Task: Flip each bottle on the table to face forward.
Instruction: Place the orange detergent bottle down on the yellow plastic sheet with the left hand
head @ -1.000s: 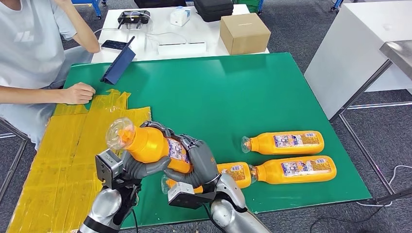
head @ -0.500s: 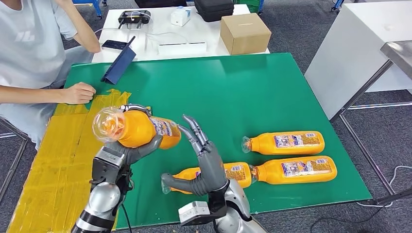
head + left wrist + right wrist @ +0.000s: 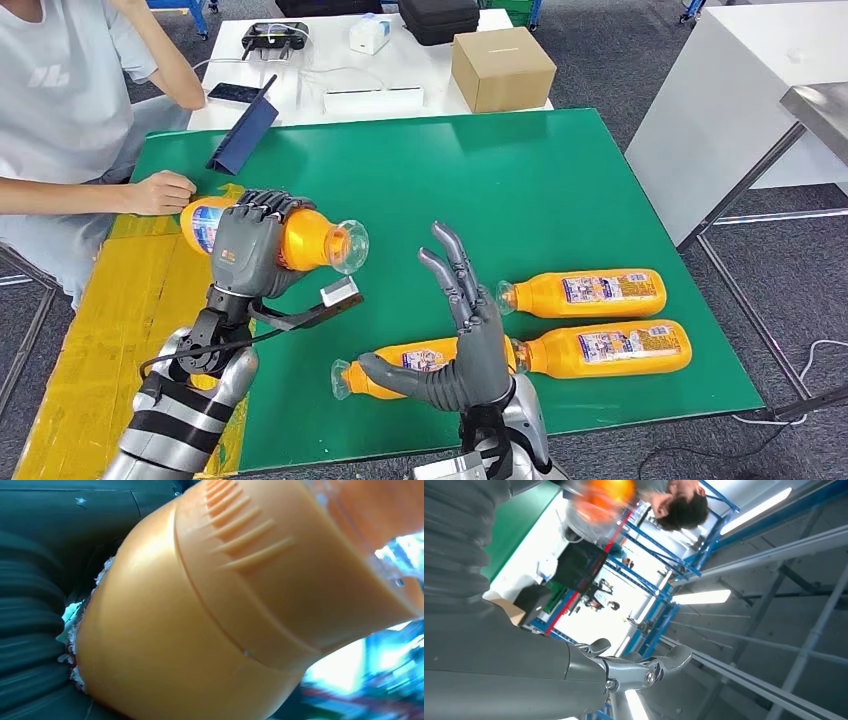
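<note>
Left hand [image 3: 250, 250] gripping a bottle [image 3: 300, 240] above the desk [image 3: 560, 180] — cap rightward, right hand [image 3: 470, 335] raised, fingers spread, empty.

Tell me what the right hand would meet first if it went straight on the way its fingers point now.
Probably nothing: the right hand is open with its fingers pointing up and away above the green table, and its wrist camera looks toward the ceiling. Depth is unclear.

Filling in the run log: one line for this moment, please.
left hand: holds orange bottle aloft, cap rightward | right hand: open, fingers up | three bottles lying on green table
</note>
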`<act>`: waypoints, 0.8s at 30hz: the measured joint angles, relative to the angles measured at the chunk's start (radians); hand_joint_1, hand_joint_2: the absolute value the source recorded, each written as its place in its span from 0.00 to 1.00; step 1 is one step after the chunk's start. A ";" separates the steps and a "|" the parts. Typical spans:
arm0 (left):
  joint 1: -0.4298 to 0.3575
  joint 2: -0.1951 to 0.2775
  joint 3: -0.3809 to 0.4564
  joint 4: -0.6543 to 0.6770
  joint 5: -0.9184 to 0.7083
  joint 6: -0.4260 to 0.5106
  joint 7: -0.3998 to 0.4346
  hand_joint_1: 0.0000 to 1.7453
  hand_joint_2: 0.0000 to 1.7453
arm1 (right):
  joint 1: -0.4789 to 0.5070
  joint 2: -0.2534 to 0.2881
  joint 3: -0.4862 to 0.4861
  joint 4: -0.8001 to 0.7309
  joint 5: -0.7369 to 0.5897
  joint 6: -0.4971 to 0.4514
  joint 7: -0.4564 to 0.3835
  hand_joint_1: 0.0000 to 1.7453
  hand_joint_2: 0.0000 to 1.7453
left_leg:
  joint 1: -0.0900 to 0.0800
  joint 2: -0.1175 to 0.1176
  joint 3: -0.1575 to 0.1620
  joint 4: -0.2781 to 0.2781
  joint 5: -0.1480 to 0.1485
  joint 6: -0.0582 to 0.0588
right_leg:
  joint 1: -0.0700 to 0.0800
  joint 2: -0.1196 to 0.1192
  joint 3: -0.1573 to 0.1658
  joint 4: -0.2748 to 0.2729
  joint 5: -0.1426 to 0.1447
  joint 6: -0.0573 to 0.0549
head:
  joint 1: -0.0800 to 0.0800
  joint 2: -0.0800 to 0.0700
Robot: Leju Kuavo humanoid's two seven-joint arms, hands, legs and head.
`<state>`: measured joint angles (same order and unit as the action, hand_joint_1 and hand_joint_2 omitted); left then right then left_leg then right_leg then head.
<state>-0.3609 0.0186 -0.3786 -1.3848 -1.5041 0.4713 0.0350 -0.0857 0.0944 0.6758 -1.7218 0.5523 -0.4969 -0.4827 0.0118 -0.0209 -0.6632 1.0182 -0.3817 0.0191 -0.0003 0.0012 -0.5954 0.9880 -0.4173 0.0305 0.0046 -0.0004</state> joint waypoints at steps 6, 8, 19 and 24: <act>-0.102 0.067 -0.083 0.212 -0.058 -0.070 0.158 1.00 1.00 | 0.007 -0.017 -0.003 -0.056 -0.010 0.021 -0.021 0.00 1.00 | 0.001 0.000 0.000 0.000 0.001 -0.001 | 0.000 0.000 -0.001 0.000 0.001 -0.001 | 0.000 0.000; -0.132 0.078 -0.114 0.268 -0.058 -0.097 0.183 1.00 1.00 | 0.012 -0.022 -0.002 -0.073 -0.009 0.023 -0.027 0.00 1.00 | 0.001 0.000 -0.001 0.000 0.001 -0.001 | 0.000 0.000 0.000 0.000 0.001 -0.001 | 0.000 0.000; -0.218 0.086 -0.173 0.452 -0.058 -0.258 0.234 1.00 1.00 | 0.016 -0.034 -0.002 -0.102 0.008 0.039 -0.024 0.00 1.00 | 0.001 0.000 -0.001 0.000 0.001 -0.001 | 0.000 0.000 -0.001 0.000 0.001 -0.001 | 0.000 0.000; -0.280 0.078 -0.160 0.614 -0.058 -0.298 0.306 1.00 1.00 | 0.015 -0.034 -0.002 -0.102 0.016 0.052 -0.004 0.00 1.00 | 0.001 0.000 -0.001 0.000 0.002 -0.001 | 0.000 0.000 0.000 0.000 0.001 -0.001 | 0.000 0.000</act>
<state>-0.6405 0.0969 -0.5389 -0.7707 -1.5625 0.1736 0.3414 -0.0710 0.0603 0.6739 -1.8237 0.5680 -0.4448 -0.4863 0.0127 -0.0205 -0.6642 1.0182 -0.3798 0.0177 0.0002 0.0013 -0.5958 0.9885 -0.4163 0.0290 0.0046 -0.0004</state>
